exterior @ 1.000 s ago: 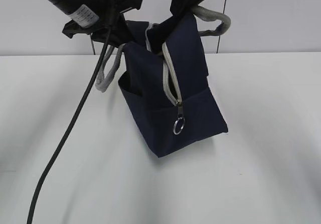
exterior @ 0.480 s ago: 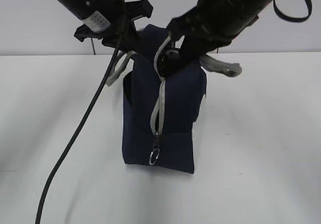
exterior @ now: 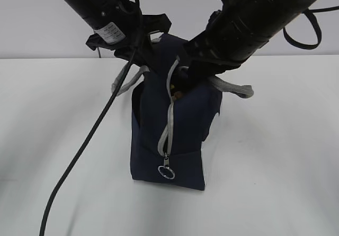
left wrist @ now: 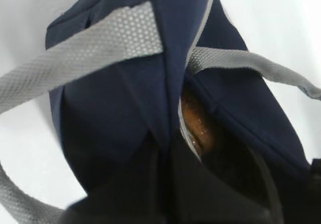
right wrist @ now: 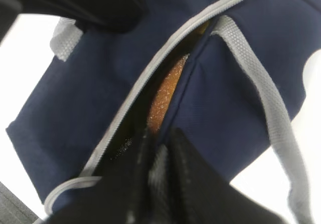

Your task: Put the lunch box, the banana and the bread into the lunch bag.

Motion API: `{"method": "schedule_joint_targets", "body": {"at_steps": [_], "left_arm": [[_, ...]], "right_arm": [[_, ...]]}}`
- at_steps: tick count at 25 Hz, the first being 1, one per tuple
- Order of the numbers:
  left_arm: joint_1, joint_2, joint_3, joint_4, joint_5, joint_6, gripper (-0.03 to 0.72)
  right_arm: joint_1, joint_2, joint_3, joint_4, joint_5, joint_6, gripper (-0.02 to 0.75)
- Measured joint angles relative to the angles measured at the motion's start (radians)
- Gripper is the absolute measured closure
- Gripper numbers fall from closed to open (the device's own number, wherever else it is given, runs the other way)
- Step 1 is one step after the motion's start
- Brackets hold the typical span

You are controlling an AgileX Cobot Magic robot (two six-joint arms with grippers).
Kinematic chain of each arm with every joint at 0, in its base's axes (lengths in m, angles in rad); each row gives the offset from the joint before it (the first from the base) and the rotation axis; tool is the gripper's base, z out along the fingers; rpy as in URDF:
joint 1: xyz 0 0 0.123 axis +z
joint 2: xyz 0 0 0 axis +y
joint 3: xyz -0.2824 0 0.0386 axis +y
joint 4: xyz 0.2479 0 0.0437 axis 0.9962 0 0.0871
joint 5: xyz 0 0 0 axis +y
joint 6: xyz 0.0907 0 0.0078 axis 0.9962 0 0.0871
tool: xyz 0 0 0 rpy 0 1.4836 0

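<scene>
**Bag upright on the table, both arms at its top, bread showing through the zip gap**

Exterior view: the lunch bag (exterior: 172,130) stands upright on the white table (exterior: 275,156), its narrow end facing the camera. The grey zipper (exterior: 169,117) runs down this end, parted slightly along its upper part, and the round pull ring (exterior: 166,172) hangs low near the base. The left gripper (exterior: 142,39) is at the bag's top left corner and the right gripper (exterior: 186,76) at the top right of the zip opening; the arms hide both sets of jaws here. A grey handle (exterior: 231,88) droops to the right below the right arm, and another grey handle (exterior: 127,81) loops down on the left. A black cable (exterior: 87,141) hangs from the left arm down to the lower edge. Behind the table is a plain pale wall (exterior: 42,29).

Left wrist view: the jaws are closed together on a fold of navy fabric at the bag's top. Just right of that fold, inside the open slit, lies the brown bread (left wrist: 196,126).

Right wrist view: the two dark fingers (right wrist: 145,158) stand nearly together at the edge of the zip opening, with grey tape between them; whether they pinch it I cannot tell. The golden bread (right wrist: 163,101) sits inside, just beyond the fingertips.
</scene>
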Motion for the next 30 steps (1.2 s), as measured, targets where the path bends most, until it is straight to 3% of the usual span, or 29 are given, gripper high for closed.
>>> {"method": "schedule_joint_targets", "body": {"at_steps": [3,4,6,9,11,14,17,23,30], "left_arm": [[0.0,0.0,0.0,0.007,0.021,0.0,0.657],[0.0,0.0,0.0,0.012,0.032,0.0,0.621],[0.0,0.0,0.0,0.019,0.048,0.0,0.512],[0.0,-0.002,0.0,0.029,0.057,0.0,0.317],[0.0,-0.008,0.0,0.034,0.057,0.0,0.225],[0.0,-0.031,0.0,0.054,0.059,0.0,0.183],[0.0,-0.064,0.0,0.107,0.066,0.0,0.173],[0.001,-0.133,0.0,0.197,0.118,0.0,0.172],[0.001,-0.229,0.059,0.216,0.124,0.0,0.176]], "right_arm": [[0.0,0.0,0.0,-0.002,-0.006,0.0,0.52],[0.0,0.0,0.0,-0.002,-0.014,-0.001,0.406],[0.0,0.0,0.0,-0.006,-0.022,-0.001,0.227],[0.0,0.0,-0.009,-0.013,-0.025,-0.001,0.119],[0.0,-0.001,-0.026,-0.017,-0.026,-0.001,0.107],[0.0,-0.004,-0.053,-0.051,-0.026,0.045,0.109],[-0.007,-0.004,-0.08,-0.12,-0.014,0.154,0.129],[-0.02,-0.019,-0.081,-0.215,0.06,0.189,0.232],[-0.022,-0.161,0.045,-0.226,0.017,0.191,0.269]]}}
